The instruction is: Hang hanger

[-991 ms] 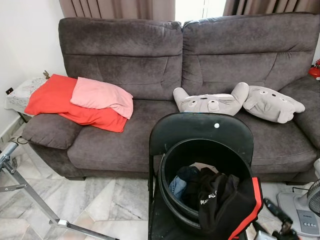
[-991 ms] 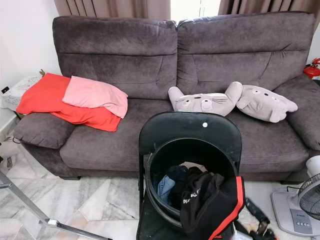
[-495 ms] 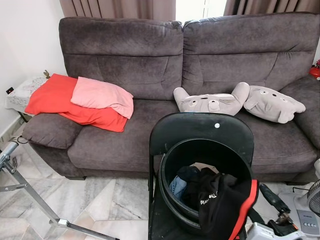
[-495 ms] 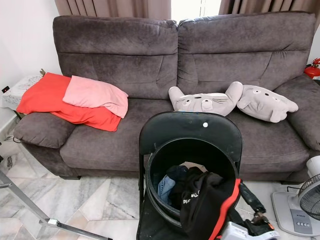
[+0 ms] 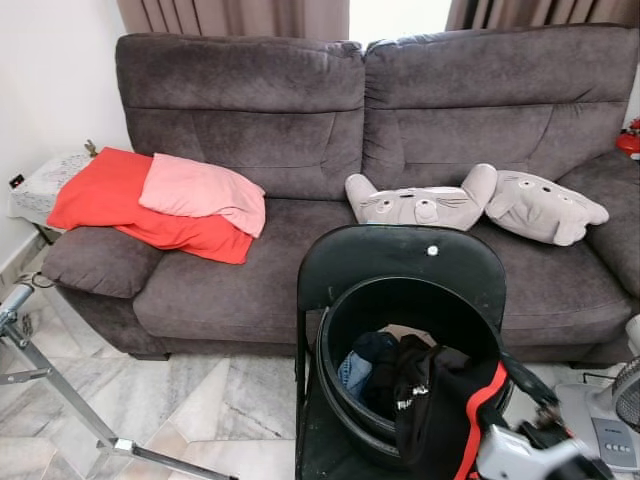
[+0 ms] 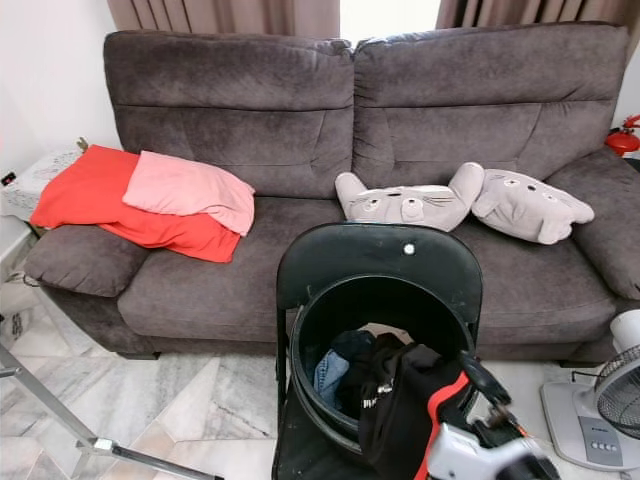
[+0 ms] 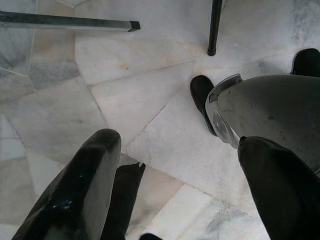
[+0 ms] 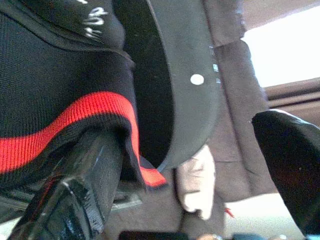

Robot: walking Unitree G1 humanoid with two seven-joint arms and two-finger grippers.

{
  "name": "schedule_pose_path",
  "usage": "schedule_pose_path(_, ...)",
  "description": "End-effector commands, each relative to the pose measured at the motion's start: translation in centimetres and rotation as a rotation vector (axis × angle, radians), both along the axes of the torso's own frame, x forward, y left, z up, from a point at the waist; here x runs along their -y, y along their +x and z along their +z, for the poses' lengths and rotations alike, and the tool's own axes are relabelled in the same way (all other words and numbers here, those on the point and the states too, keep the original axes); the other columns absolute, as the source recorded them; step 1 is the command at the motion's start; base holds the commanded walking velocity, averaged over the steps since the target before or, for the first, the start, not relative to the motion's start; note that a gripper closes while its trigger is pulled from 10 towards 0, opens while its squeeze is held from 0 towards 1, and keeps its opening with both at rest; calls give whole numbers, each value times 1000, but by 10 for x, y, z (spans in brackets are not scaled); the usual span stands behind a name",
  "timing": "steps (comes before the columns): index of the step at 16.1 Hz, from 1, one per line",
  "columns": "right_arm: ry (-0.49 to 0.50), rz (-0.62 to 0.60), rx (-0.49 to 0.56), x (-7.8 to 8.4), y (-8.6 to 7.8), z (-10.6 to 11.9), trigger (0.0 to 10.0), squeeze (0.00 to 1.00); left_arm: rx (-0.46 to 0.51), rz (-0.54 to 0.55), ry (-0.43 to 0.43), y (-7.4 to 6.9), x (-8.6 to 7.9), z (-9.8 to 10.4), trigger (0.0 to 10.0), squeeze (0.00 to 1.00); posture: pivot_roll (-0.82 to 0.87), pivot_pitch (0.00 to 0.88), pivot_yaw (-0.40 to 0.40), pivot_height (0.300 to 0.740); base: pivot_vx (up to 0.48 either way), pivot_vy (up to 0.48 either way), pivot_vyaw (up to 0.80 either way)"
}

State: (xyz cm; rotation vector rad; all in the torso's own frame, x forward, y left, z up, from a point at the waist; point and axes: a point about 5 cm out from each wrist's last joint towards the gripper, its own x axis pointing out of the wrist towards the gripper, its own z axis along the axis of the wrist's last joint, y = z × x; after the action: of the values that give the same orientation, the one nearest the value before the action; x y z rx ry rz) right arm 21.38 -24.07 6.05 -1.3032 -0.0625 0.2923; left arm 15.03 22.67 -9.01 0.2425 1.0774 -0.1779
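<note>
Looking down at a black bucket (image 5: 352, 330) sitting on a black folding chair (image 5: 400, 262), grey sofa (image 5: 250, 110) behind. A black garment with a red stripe (image 5: 440, 400) hangs over the bucket's front rim; it carries white lettering, too small and creased for me to read. Blue denim (image 5: 353, 374) lies inside.

My right gripper (image 5: 535, 395) sits at the bucket's right side, fingers spread wide; in the right wrist view one finger (image 8: 75, 195) is against the red-striped hem, possibly tucked under it. Left gripper (image 7: 175, 190) hangs over the marble floor (image 7: 125, 90), fingers wide apart, holding nothing.

I can't make out a hanger. A metal rack leg (image 5: 60, 385) stands on the floor at left. On the sofa: red cloth (image 5: 110, 200), pink pillow (image 5: 200, 190), two grey character cushions (image 5: 420, 205). A fan base (image 6: 590, 420) stands far right, label unreadable.
</note>
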Motion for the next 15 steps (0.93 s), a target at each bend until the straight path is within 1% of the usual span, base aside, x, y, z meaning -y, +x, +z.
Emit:
schedule_pose_path(1,28,22,-51,-4,0,-7,10000,0,-13,-19,13,-3,-3,-1,10000,0,-22,46,51,740,0,0,0)
schedule_pose_path(3,28,56,-102,-8,8,-14,10000,0,-12,-17,15,-3,-3,0,10000,0,-11,44,54,740,0,0,0)
schedule_pose_path(4,27,67,-95,-10,13,-12,10000,0,-11,-16,16,-3,-3,0,10000,0,-10,44,56,740,0,0,0)
schedule_pose_path(5,26,71,-94,-11,14,-12,10000,0,-11,-16,16,-3,-3,0,10000,0,-11,44,55,740,0,0,0)
schedule_pose_path(7,33,95,-75,-13,24,-7,10000,0,-12,-17,17,-3,-3,0,10000,0,-11,44,59,740,0,0,0)
schedule_pose_path(9,35,117,-74,-14,28,-5,10000,0,-12,-19,17,-3,-3,0,10000,0,-10,44,61,740,0,0,0)
schedule_pose_path(10,40,130,-72,-14,31,-4,0,0,-11,-18,17,-3,-3,0,10000,0,-8,43,60,740,0,0,0)
schedule_pose_path(13,52,143,-78,-17,32,-6,0,0,-12,-20,18,-3,-4,0,10000,0,-9,43,63,740,0,0,0)
schedule_pose_path(15,94,153,-95,-22,32,-9,0,0,-13,-22,19,-3,-4,0,10000,0,-7,39,65,740,0,0,0)
